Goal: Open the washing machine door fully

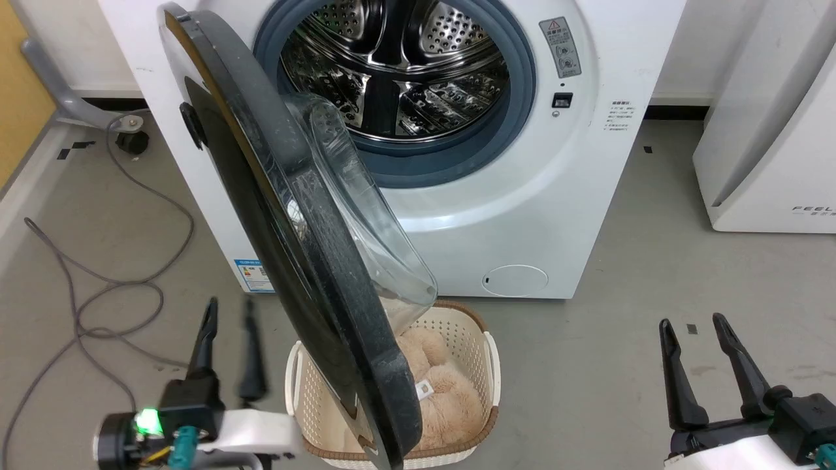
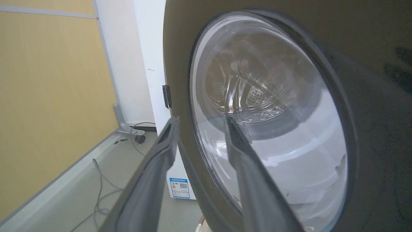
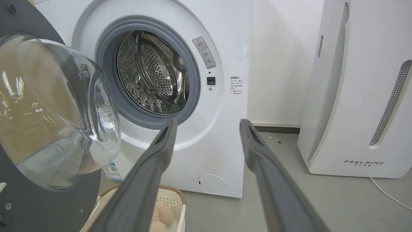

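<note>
Left gripper [image 1: 230,310] spread and empty just beside the part-open washing machine door [image 1: 261,209]; right gripper [image 1: 691,321] spread, well clear of it

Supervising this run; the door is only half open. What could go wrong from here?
1. The left gripper, open, sits beside the washing machine door, on the side it must swing toward; it could block or scrape it.
2. The laundry basket holding a plush toy stands under the door; a reaching arm might knock it.
3. A grey cable loops on the floor at left; the wheels could snag it.
</note>
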Controlling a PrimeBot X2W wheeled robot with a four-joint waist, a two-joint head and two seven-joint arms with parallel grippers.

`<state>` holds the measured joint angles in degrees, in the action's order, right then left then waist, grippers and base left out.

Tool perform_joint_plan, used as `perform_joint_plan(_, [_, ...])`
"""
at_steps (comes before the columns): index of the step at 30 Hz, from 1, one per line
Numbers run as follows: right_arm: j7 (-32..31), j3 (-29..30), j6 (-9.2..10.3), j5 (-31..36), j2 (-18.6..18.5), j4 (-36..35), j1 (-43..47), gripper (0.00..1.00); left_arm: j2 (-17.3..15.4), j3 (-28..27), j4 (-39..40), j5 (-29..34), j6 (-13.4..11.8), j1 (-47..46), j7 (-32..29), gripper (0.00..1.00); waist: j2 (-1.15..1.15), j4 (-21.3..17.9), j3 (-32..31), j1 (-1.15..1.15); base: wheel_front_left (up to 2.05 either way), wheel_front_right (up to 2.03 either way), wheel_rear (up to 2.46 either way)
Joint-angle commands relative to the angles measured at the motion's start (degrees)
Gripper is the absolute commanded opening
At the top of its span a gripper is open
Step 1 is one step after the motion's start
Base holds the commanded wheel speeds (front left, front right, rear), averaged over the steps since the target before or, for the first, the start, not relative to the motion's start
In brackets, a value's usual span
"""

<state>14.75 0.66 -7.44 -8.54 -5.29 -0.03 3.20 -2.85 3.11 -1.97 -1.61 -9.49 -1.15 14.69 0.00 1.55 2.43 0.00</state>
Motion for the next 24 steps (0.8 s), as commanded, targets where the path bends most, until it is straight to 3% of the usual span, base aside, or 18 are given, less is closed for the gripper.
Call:
perform_joint_plan(1, [0.2,0.1,-0.05,0.3,0.4,-0.2,0.8,1.0,-0.3,-0.4,1.0,0.3,-0.3,-0.6,0.3,0.0,0.0,0.1,0.0,0.0,0.0,0.0,0.0])
perform_joint_plan(12, [0.2,0.1,-0.05,0.8,1.0,-0.4,1.3,1.0,-2.0,-0.3,14.5,1.8,0.3,-4.4,0.3,0.0,0.0,0.4,-0.4,0.0,0.0,0.0,0.0])
perform_joint_plan(24, [0.2,-0.1,-0.05,0.5,1.4,-1.1,1.9,1.0,-1.5,11.4,24.5,3.0,4.1,-7.0,0.3,0.0,0.0,0.6,-1.0,0.0,0.0,0.0,0.0])
